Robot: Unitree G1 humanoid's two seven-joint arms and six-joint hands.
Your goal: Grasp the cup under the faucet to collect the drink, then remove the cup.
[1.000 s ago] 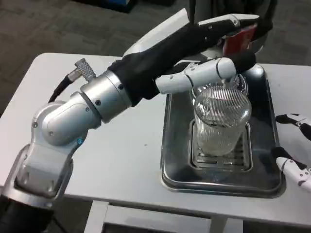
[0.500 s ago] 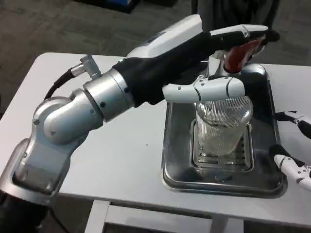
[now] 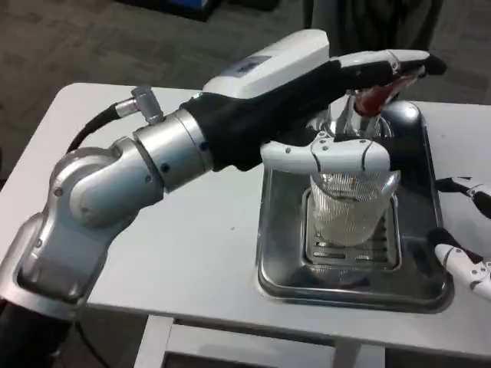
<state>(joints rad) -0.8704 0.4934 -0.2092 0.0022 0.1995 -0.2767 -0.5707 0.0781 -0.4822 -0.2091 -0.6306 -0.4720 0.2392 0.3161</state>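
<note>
**Inspector:** Location of the cup (image 3: 351, 208)?

**Assistant:** Upright on the slotted grate inside the steel drip tray (image 3: 278, 261), directly below the faucet (image 3: 359, 115) with its red lever (image 3: 377, 95).

**Inspector:** Left hand (image 3: 337, 115)?

**Assistant:** It reaches across the tray. One white finger overlaps the cup's rim in the view, though whether it touches, I cannot tell; the upper fingers extend over the red lever. The cup is not gripped.

**Inspector:** Right hand (image 3: 464, 230)?

**Assistant:** At the table's right edge, just beside the tray. Its fingers are apart and hold nothing.

**Inspector:** Handling assessment?

**Assistant:** The cup is clear and ribbed, glass or hard plastic. I judge it rigid, breakable and slippery if wet, though the ribs should aid friction. Liquid is not clearly visible; if filled, it becomes heavier and prone to spill.

**Inspector:** Recommended hold?

**Assistant:** Around the mid-body, below the rim, thumb opposing fingers. Keep it vertical during removal.
</note>
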